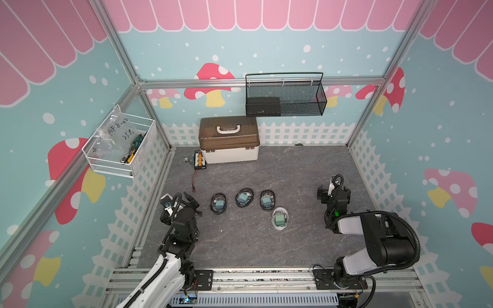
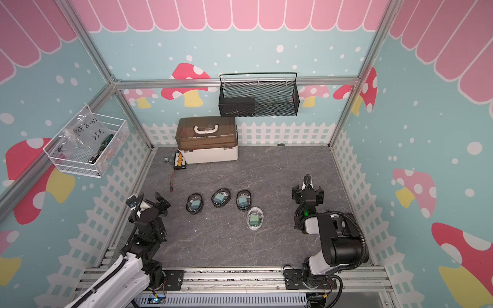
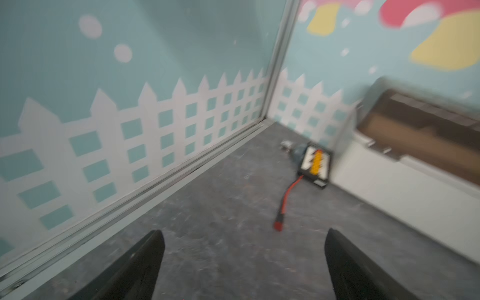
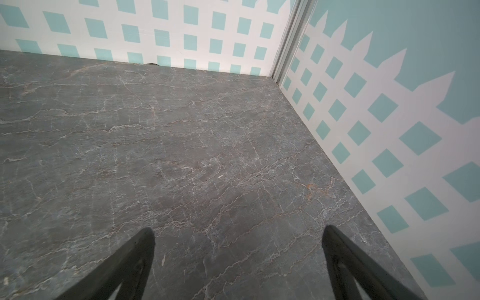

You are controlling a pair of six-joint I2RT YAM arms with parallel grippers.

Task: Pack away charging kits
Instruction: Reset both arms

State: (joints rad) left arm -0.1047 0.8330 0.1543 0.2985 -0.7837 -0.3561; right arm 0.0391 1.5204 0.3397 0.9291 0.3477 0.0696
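The charging kits lie on the grey floor in both top views. Three black-rimmed clear pouches [image 1: 218, 204] [image 1: 244, 198] [image 1: 267, 200] form a row, each with a teal plug and black cable inside. A white-rimmed pouch [image 1: 280, 219] [image 2: 255, 219] lies just in front of the row's right end. My left gripper [image 1: 196, 204] [image 3: 244, 233] stands open to the left of the row and holds nothing. My right gripper [image 1: 333, 192] [image 4: 239, 230] stands open to the right over bare floor. Neither wrist view shows a kit.
A white box with a brown lid [image 1: 229, 140] [image 3: 402, 166] stands at the back wall. Beside it lies a black board with yellow connectors [image 1: 199, 160] [image 3: 315, 163] and a red wire [image 1: 195, 178]. A black mesh basket [image 1: 285, 96] and a white wire basket [image 1: 120, 149] hang on the walls.
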